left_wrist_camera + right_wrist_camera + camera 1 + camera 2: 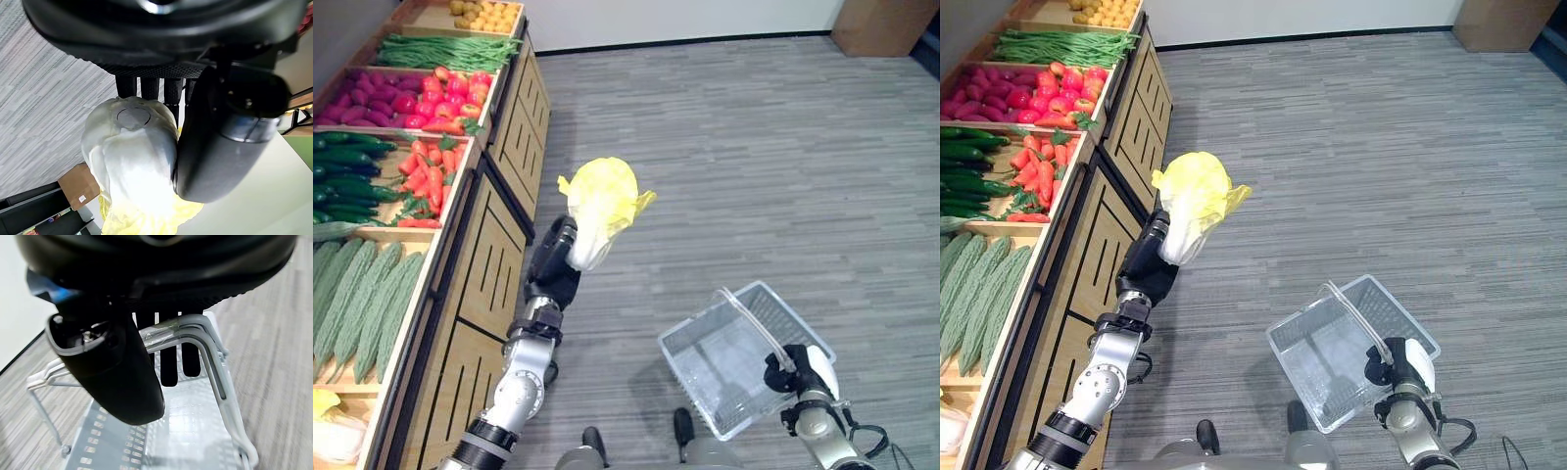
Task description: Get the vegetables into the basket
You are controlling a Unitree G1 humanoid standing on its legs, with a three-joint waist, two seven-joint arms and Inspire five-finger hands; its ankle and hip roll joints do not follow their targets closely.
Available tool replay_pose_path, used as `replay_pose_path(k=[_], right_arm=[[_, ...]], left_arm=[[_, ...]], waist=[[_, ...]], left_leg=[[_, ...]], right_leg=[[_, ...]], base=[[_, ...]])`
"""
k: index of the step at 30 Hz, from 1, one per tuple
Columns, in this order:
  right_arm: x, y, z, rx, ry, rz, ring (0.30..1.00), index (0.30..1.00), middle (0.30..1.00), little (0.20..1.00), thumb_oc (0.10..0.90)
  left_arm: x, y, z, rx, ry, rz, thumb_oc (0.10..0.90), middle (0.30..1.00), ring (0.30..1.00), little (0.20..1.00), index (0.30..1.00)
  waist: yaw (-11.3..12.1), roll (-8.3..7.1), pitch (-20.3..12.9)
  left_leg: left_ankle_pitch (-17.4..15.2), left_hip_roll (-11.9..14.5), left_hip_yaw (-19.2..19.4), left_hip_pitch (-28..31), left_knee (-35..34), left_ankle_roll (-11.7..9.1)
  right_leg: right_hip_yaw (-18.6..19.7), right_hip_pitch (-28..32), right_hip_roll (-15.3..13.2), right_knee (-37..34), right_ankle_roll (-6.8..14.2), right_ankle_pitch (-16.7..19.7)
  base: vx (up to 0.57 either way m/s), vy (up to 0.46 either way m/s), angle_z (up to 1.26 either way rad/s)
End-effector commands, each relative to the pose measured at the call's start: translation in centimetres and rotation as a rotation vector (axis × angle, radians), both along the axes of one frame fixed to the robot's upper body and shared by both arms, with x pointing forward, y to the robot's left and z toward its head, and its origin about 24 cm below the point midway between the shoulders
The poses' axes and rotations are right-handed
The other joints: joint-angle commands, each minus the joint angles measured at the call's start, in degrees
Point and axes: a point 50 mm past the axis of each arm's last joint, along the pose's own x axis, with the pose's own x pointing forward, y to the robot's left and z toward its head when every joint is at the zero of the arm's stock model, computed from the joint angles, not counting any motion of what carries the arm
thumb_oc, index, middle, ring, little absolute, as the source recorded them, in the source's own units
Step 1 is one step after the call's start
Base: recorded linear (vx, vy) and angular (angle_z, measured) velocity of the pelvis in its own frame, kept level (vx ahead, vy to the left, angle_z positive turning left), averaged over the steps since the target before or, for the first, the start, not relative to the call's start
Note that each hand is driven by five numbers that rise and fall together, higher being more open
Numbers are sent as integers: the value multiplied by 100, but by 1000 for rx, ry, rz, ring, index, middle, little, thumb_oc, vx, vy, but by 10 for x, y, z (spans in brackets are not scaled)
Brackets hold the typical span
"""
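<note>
Grey wood-grain flooring is stretching beside a wooden produce stand (460, 294), where the left robot hand (555, 262) is clutching a pale yellow-leafed cabbage (602, 208) aloft, well apart from the clear plastic-handled basket (710, 367). The right robot hand (790, 372) is curling round the basket's handle; since the grip is sitting only on the cabbage's white base, the leafy head risks tipping out and landing on the floor short of the basket.

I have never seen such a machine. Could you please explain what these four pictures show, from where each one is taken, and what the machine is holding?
This is a two-armed humanoid robot. The two wide pictures come from a camera on its head, looking down. The two close pictures come from cameras on its wrists.

The left hand has its fingers curled round a cabbage with a white base and yellow leaves, held in the air over the grey floor. The right hand grips the handle of a clear basket, which looks empty.

On the robot's left stands a wooden shelf with carrots, cucumbers, green beans and other produce.
</note>
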Motion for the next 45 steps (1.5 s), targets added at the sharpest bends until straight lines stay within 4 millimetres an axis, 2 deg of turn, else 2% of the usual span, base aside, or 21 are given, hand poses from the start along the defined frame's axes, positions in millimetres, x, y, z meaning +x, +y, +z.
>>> replay_pose_path(k=[1, 3, 4, 6, 8, 10, 18, 20, 23, 27, 29, 33, 37, 41, 45], right_arm=[[44, -20, 61, -163, -280, 65, 300, 300, 300, 300, 400], [51, -26, 69, -185, -303, 62, 300, 300, 300, 300, 400], [60, -25, 80, -192, -347, 72, 300, 300, 300, 300, 400], [67, -24, 86, -189, -372, 78, 300, 300, 300, 300, 400], [85, -18, 100, -179, -429, 102, 300, 300, 300, 300, 400], [94, -13, 106, -172, -446, 125, 300, 300, 300, 300, 400], [113, -5, 124, -156, -495, 172, 300, 300, 300, 300, 400], [132, 6, 145, -161, -567, 212, 300, 300, 300, 300, 400], [140, 14, 153, -149, -606, 225, 300, 300, 300, 300, 400], [156, 44, 177, -109, -715, 314, 300, 300, 300, 300, 400], [161, 68, 189, -79, -774, 392, 300, 300, 300, 300, 400], [157, 93, 201, -21, -853, 487, 300, 300, 300, 300, 400], [152, 103, 205, 18, -886, 522, 300, 300, 300, 300, 400], [135, 120, 212, 118, -969, 575, 300, 300, 300, 300, 400], [126, 126, 221, 156, -1020, 609, 300, 300, 300, 300, 400]], left_arm=[[12, -7, 42, -29, -241, -54, 400, 300, 300, 300, 300], [12, -9, 43, -1, -243, -80, 400, 300, 300, 300, 300], [12, -12, 44, 27, -247, -108, 400, 300, 300, 300, 300], [11, -15, 45, 47, -251, -136, 400, 300, 300, 300, 300], [11, -19, 46, 113, -265, -197, 400, 300, 300, 300, 300], [12, -22, 46, 160, -273, -237, 400, 300, 300, 300, 300], [10, -26, 45, 312, -280, -383, 400, 300, 300, 300, 300], [6, -34, 41, 394, -273, -500, 400, 300, 300, 300, 300], [5, -38, 39, 414, -271, -536, 400, 300, 300, 300, 300], [5, -51, 34, 434, -261, -596, 400, 300, 300, 300, 300], [5, -59, 28, 448, -243, -617, 400, 300, 300, 300, 300], [5, -67, 19, 490, -218, -627, 400, 300, 300, 300, 300], [7, -69, 15, 500, -202, -611, 400, 300, 300, 300, 300], [18, -67, -1, 590, -114, -480, 400, 300, 300, 300, 300], [26, -60, -9, 622, -54, -383, 400, 300, 300, 300, 300]], waist=[[-76, -65, -457], [-84, -16, -546], [-93, 6, -603], [-88, 3, -610], [-33, -24, -630], [-4, -51, -642], [48, -80, -698], [74, -60, -728], [87, -36, -730], [89, 28, -731], [81, 47, -749], [43, 60, -788], [27, 55, -823], [-18, 30, -850], [-41, 14, -866]], left_leg=[[-178, 40, -126, -248, -398, -140], [-153, 30, -58, -129, -642, -86], [-200, -30, -33, -79, -688, -35], [-235, -66, 18, -52, -688, -15], [-319, -119, 103, -19, -688, 39], [-356, -142, 149, -4, -688, 51], [-406, -166, 195, 74, -688, 53], [-417, -142, 187, 136, -688, 25], [-417, -137, 172, 141, -688, 15], [-396, -104, 174, 135, -688, -18], [-389, -92, 171, 136, -688, -26], [-400, -86, 168, 149, -688, -27], [-415, -89, 170, 160, -688, -22], [-432, -85, 208, 197, -688, -3], [-437, -79, 228, 204, -688, -1]], right_leg=[[-359, -173, -193, 187, 479, -122], [-328, -194, -190, 166, 504, -107], [-275, -209, -227, 118, 539, -56], [-219, -216, -258, 84, 565, -13], [-114, -266, -324, 47, 647, 75], [-70, -301, -354, 47, 677, 122], [-69, -261, -396, -8, 712, 172], [-93, -197, -394, -38, 695, 151], [-110, -185, -390, -38, 693, 143], [-150, -167, -378, -38, 683, 137], [-157, -158, -369, -38, 675, 132], [-183, -132, -360, -38, 672, 110], [-201, -123, -367, -38, 679, 115], [-217, -99, -373, -38, 691, 112], [-221, -107, -376, -38, 694, 123]], base=[[45, 41, 2], [83, 107, 2], [81, 162, -19], [38, 109, -26], [9, 119, -24], [1, 84, -22], [5, 11, -5], [0, 0, 0], [0, 0, 0], [0, 0, 0], [0, 0, 0], [0, 0, 0], [6, 0, 2], [3, 1, 1], [0, 0, 0]])
